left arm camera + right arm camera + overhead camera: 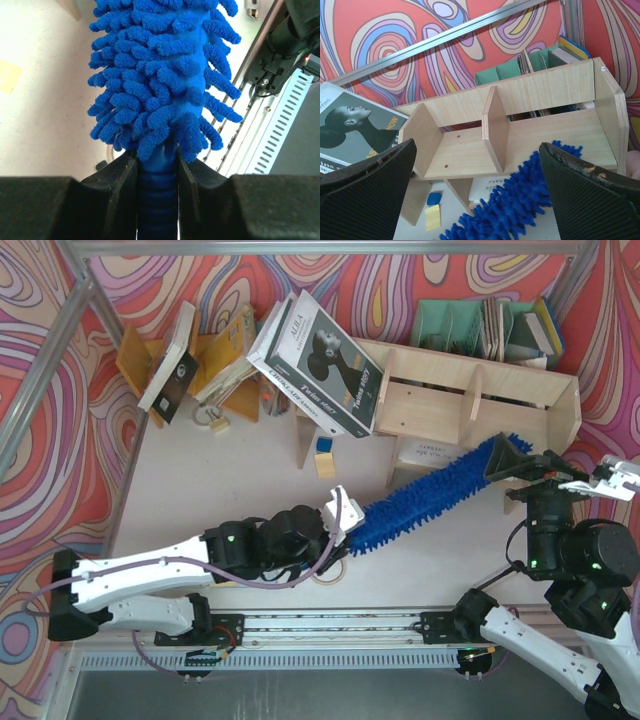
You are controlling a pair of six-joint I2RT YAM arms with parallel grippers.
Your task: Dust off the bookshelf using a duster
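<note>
Left fingers [117, 192] clamp the duster [430, 492] by its handle, aiming its fluffy end at the bookshelf [470, 405] for sweeping; right fingers [370, 182] gape empty, facing the bookshelf.

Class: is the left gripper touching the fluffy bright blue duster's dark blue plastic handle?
Touching. In the left wrist view the left gripper has its black fingers pressed on both sides of the duster handle.
</note>
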